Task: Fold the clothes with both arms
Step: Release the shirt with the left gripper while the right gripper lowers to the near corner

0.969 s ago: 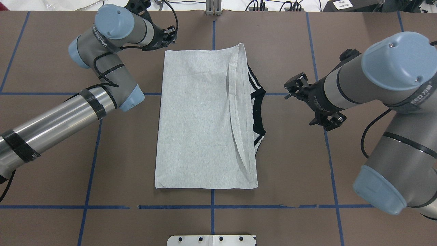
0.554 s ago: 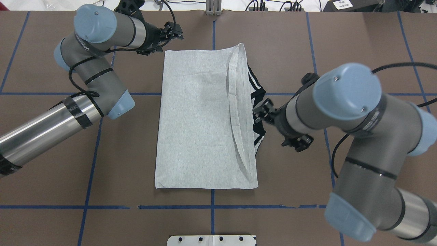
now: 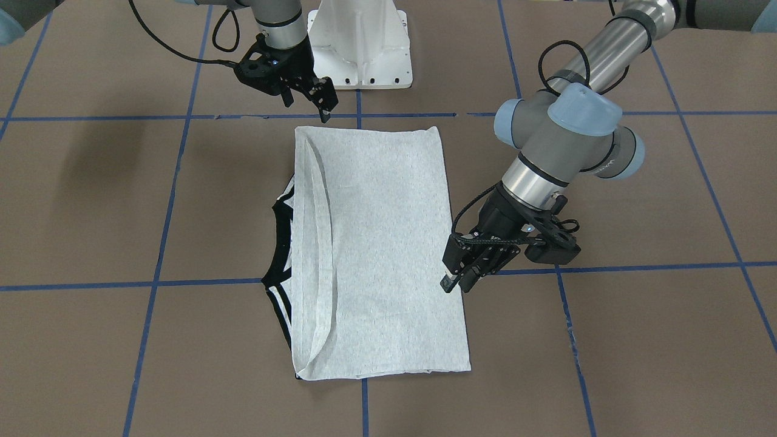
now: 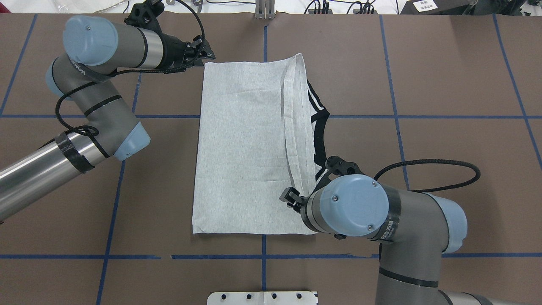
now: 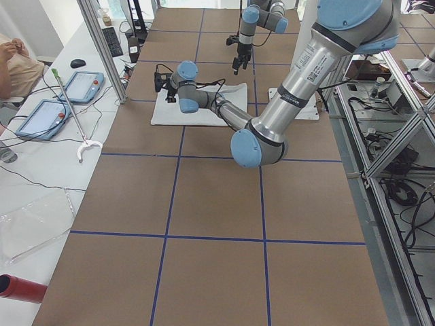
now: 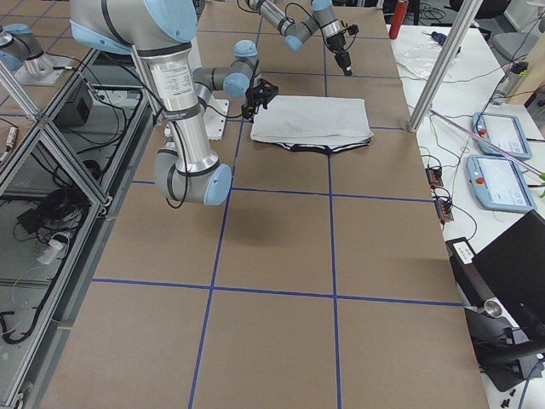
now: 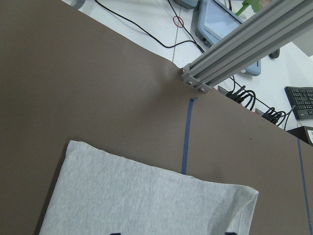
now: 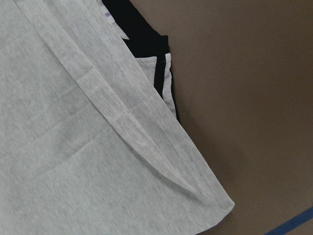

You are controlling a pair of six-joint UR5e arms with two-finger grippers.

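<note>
shirt (image 4: 245, 148) already narrowed to a long rectangle; left gripper (image 3: 456, 283) and right gripper (image 4: 290, 197) hover empty, jaws apart, a corner near each; crosswise fold remains.

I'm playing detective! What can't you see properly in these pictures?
T-shirt underside: all views, folded beneath plain grey cloth.
Right gripper tips: overhead view, its own wrist joint largely covers them.
Striped trim: exterior left view, far side, too small.
</note>
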